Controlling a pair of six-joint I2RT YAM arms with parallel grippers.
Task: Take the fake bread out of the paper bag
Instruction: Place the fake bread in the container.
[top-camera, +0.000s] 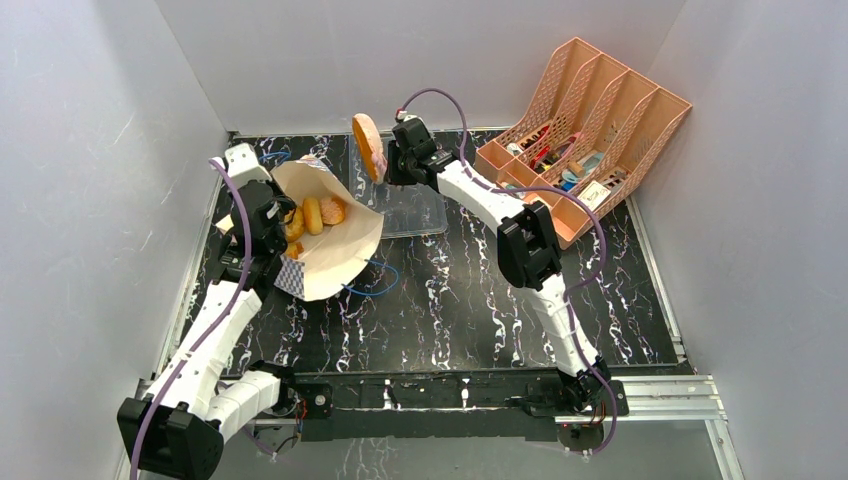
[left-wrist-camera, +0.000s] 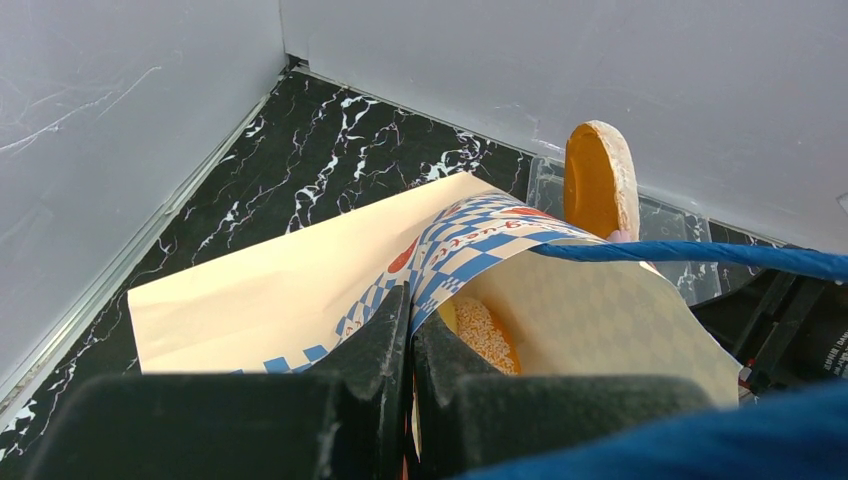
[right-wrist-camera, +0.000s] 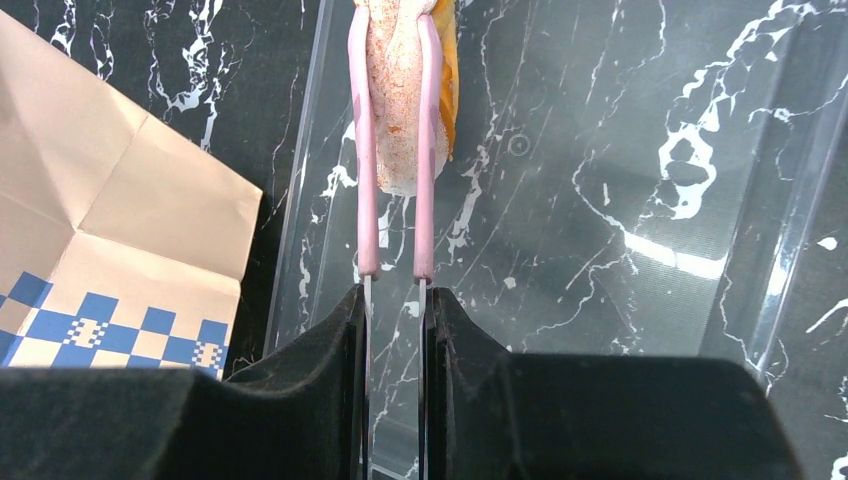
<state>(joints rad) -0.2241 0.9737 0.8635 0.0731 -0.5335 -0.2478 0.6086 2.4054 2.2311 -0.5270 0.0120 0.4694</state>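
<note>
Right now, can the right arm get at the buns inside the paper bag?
Probably not yet: its fingers are shut on a flat pastry over the clear tray. Otherwise the way looks free; the left fingers hold the paper bag mouth open toward it, buns showing.

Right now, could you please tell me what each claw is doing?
Left claw: closed on the edge of the paper bag.
Right claw: closed on one piece of fake bread.

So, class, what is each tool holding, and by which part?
The right tool grips a bread slice across its two flat faces. The left tool pinches the paper bag by its checkered rim.
</note>
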